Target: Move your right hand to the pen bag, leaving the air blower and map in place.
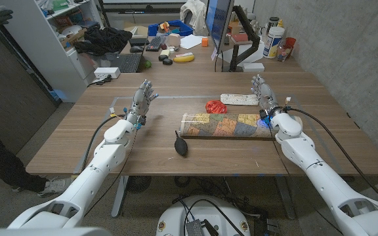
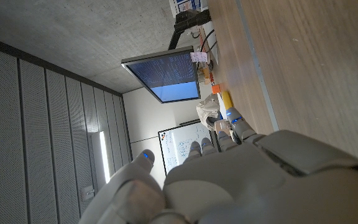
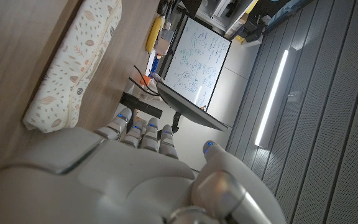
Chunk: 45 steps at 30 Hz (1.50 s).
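Observation:
The pen bag (image 1: pixel 239 99), white with a small leaf print, lies across the table beyond the map; its end (image 3: pixel 73 68) also shows close in the right wrist view. My right hand (image 1: pixel 263 96) stands just right of the bag's end, fingers straight and apart, holding nothing; contact cannot be told. The palm of that hand (image 3: pixel 142 180) faces the bag. The rolled map (image 1: pixel 225 124) lies mid-table, with the black air blower (image 1: pixel 181 144) at its near left end. My left hand (image 1: pixel 143 99) stands open at the left, well away from them, and the palm of it (image 2: pixel 229 180) shows in the left wrist view.
A red coiled thing (image 1: pixel 215 106) lies between the map and the pen bag. Behind the table (image 1: pixel 77 137) stands a cluttered desk with a monitor (image 1: pixel 218 26), a keyboard, a banana (image 1: pixel 184 58) and bottles. A cable runs along each forearm.

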Each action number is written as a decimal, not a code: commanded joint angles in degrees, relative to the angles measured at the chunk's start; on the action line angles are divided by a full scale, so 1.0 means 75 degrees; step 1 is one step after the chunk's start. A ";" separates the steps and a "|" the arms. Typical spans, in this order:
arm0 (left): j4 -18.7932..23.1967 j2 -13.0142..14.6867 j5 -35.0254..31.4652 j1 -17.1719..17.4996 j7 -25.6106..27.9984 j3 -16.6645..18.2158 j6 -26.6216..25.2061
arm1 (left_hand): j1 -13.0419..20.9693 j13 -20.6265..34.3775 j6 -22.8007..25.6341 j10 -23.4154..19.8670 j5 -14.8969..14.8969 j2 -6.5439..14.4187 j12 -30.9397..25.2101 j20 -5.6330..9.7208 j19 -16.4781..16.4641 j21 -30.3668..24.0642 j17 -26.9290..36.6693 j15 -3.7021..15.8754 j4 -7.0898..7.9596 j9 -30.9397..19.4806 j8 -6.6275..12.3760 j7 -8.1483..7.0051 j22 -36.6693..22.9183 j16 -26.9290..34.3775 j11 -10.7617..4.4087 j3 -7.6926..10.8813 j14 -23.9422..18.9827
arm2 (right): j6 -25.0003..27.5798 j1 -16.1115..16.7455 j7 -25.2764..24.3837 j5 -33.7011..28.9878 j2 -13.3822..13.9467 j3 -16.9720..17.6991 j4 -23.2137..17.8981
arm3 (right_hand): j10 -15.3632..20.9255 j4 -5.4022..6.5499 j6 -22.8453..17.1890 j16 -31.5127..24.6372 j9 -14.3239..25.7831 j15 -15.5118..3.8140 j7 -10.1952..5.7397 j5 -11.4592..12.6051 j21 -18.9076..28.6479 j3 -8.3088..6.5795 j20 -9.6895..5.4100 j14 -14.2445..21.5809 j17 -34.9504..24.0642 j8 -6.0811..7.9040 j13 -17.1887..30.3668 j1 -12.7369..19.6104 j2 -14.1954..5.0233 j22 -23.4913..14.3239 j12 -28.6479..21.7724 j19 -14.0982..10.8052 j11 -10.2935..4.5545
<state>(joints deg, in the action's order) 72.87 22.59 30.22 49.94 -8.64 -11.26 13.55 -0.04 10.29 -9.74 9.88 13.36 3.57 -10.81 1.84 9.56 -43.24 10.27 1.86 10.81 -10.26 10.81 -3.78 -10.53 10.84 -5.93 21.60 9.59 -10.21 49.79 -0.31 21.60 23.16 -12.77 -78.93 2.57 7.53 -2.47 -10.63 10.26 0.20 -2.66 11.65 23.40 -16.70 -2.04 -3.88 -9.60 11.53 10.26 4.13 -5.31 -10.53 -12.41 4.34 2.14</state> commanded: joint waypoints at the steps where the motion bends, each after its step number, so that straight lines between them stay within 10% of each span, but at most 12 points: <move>1: -0.0013 -0.0082 -0.0121 0.0046 -0.0098 0.0141 0.0003 | 0.0023 0.0008 -0.0617 0.0349 0.0033 0.0749 -0.0037 0.0431 0.0999 0.0012 0.0019 0.0244 0.0001 -0.0029 0.0036 -0.0009 -0.0011 0.0048 0.0021 -0.0042 0.0597 | 0.0304 0.0015 -0.0148 -0.0401 0.0150 0.0062 -0.0346 | 0.0044 -0.0037 -0.0070 -0.0023 0.0045 -0.0006 -0.0025 -0.0004 0.0038 -0.0016 -0.0189 0.0048 -0.0026 0.0062 0.0024 0.0088 -0.0462 -0.0040 -0.0038 -0.0035 -0.0002; 45: 0.0211 -0.0069 -0.0213 0.0309 -0.0111 0.0388 -0.0016 | 0.0037 0.0009 -0.0589 0.0339 0.0067 0.0776 -0.0034 0.0421 0.0993 0.0061 0.0018 0.0242 -0.0001 -0.0031 0.0015 -0.0006 -0.0010 0.0043 0.0022 -0.0118 0.0593 | 0.0965 -0.0237 -0.0482 -0.1582 0.0429 -0.0102 -0.0917 | 0.0086 -0.0115 -0.0157 -0.0001 0.0051 -0.0008 -0.0042 -0.0061 -0.0038 -0.0099 -0.0151 0.0048 -0.0038 0.0021 0.0026 0.0233 -0.0496 -0.0044 -0.0018 -0.0008 -0.0047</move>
<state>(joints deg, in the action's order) 74.06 21.88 28.72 51.85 -9.42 -8.67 13.63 -0.03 10.27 -9.73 9.88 13.59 3.57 -10.81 1.84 9.56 -42.79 10.25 1.86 10.84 -10.25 10.81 -3.78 -10.53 10.83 -5.92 20.82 9.59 -3.92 48.37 -3.39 11.58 25.99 -13.23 -84.79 2.87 7.03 -3.10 -10.62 10.53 0.19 -2.86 11.22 23.40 -17.19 -2.04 -3.88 -9.75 11.53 10.25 5.24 -5.98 -10.52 -12.41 4.35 1.85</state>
